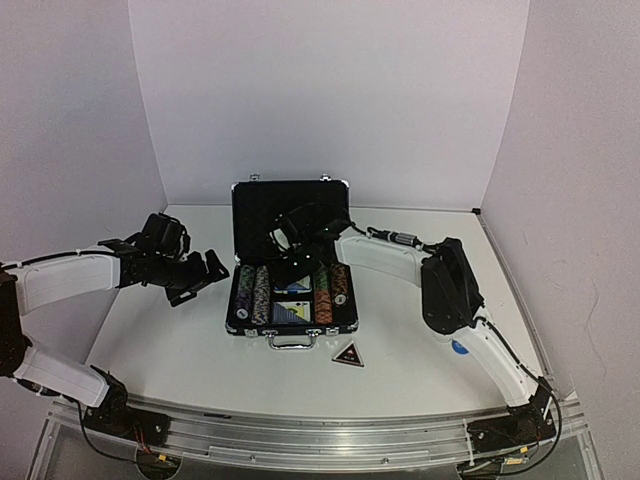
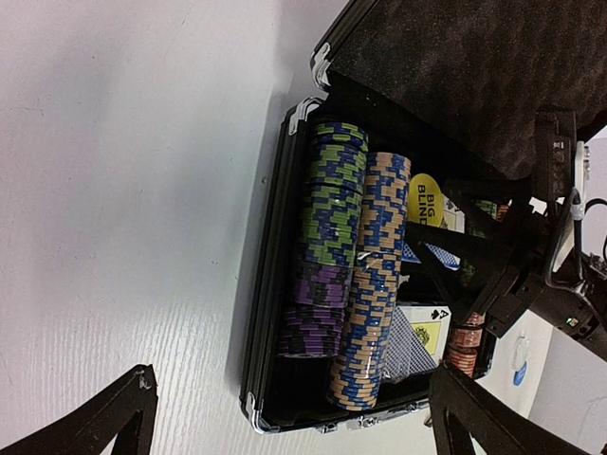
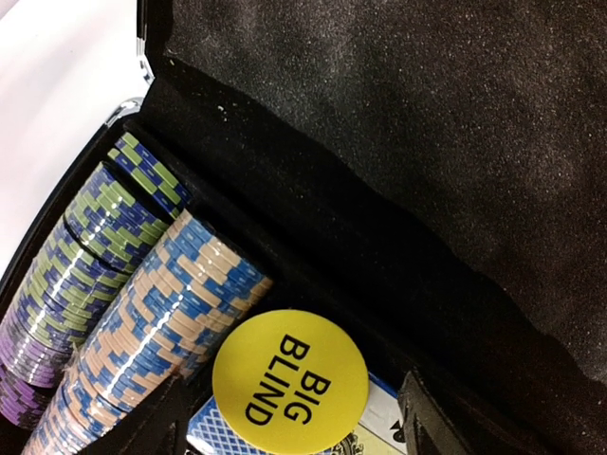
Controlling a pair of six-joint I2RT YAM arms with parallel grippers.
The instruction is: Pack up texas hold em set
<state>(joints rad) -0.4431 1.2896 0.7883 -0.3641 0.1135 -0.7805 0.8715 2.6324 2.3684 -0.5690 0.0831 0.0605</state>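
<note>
1. the texas hold em set sits mid-table. its black briefcase (image 1: 235,303) lies open, with the lid (image 1: 290,205) standing upright at the far side and the handle (image 1: 290,341) facing near.
2. rows of striped poker chips (image 2: 327,237) fill the tray's left and right sides, and blue card decks (image 2: 424,334) lie in the middle.
3. a yellow disc (image 3: 289,379) reading "big blind" rests on a blue deck at the far end of the middle section.
4. the dark triangular marker (image 1: 348,355) lies on the table (image 1: 150,340), just near of the case and right of the handle.
5. the right arm has its elbow raised and its forearm stretched left to the case. the right gripper (image 1: 292,250) points down into the far part of the tray. its jaws are spread to either side of the yellow disc, and i cannot tell if they touch it.
6. the left arm is bent, with its forearm reaching right. the left gripper (image 1: 200,280) hovers over the table left of the case, apart from it, jaws spread wide.
</note>
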